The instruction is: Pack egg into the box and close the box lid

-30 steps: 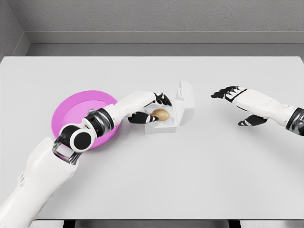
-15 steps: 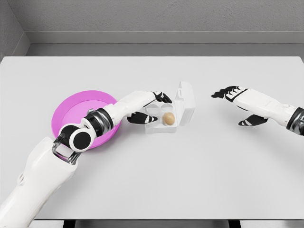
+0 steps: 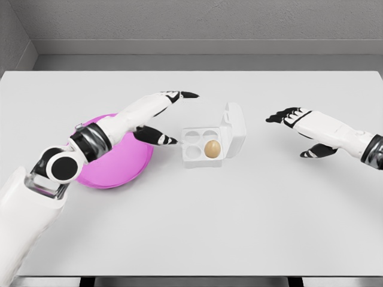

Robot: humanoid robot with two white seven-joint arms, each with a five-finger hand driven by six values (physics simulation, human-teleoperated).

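A small white egg box stands at the table's middle with its lid raised upright on the right side. A brown egg sits in the box's front right cup; the other cups are bare. My left hand hovers open to the left of the box, above the pink plate's far edge, fingers spread and holding nothing. My right hand hangs open over the table to the right of the box, well apart from the lid.
The round pink plate lies left of the box, partly under my left forearm. The white table stretches wide in front, and a grey wall stands behind its far edge.
The egg left my left hand and now rests in the box. The left hand opened, rose and drew back to the left. The right arm has not moved.
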